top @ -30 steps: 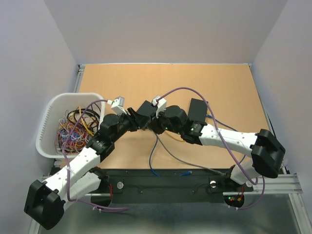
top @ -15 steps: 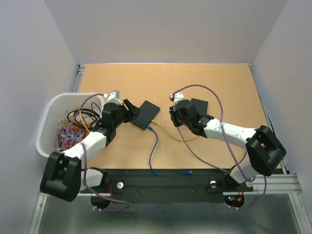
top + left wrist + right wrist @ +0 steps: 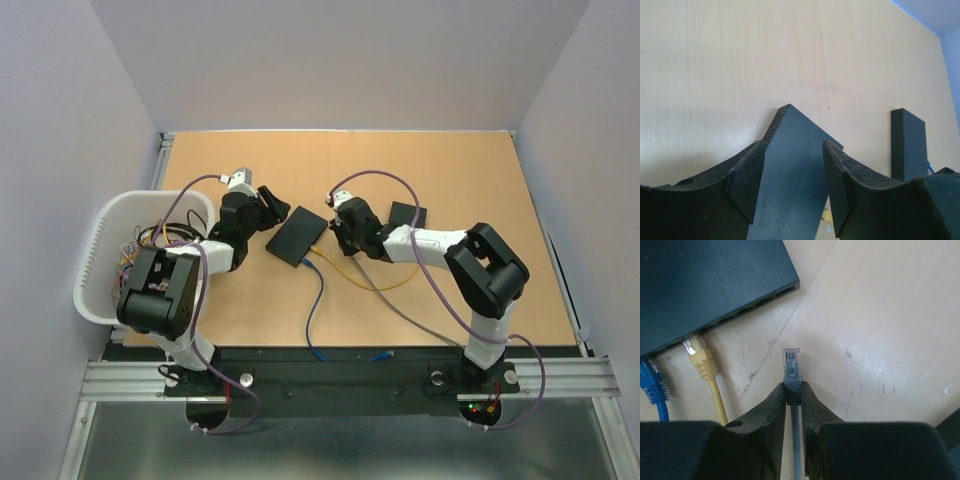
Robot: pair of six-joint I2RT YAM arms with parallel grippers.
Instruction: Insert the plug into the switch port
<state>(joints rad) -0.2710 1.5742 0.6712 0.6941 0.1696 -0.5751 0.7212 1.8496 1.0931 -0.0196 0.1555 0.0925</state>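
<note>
On the pale wooden tabletop (image 3: 450,170), my right gripper (image 3: 793,390) clamps the clear, grey-booted plug (image 3: 792,366) short of the flat black network switch (image 3: 700,285), its ports lost in shadow, while my left gripper (image 3: 794,165) hovers short of its back corner, fingers apart.

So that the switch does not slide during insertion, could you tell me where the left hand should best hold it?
Grip the switch by its back corner, coming from the left, where the left hand hovers near it with fingers open. The body lies flat and thin, and its ports, which hold the yellow plug and the blue plug, are on the opposite edge, so that side should stay clear.
</note>
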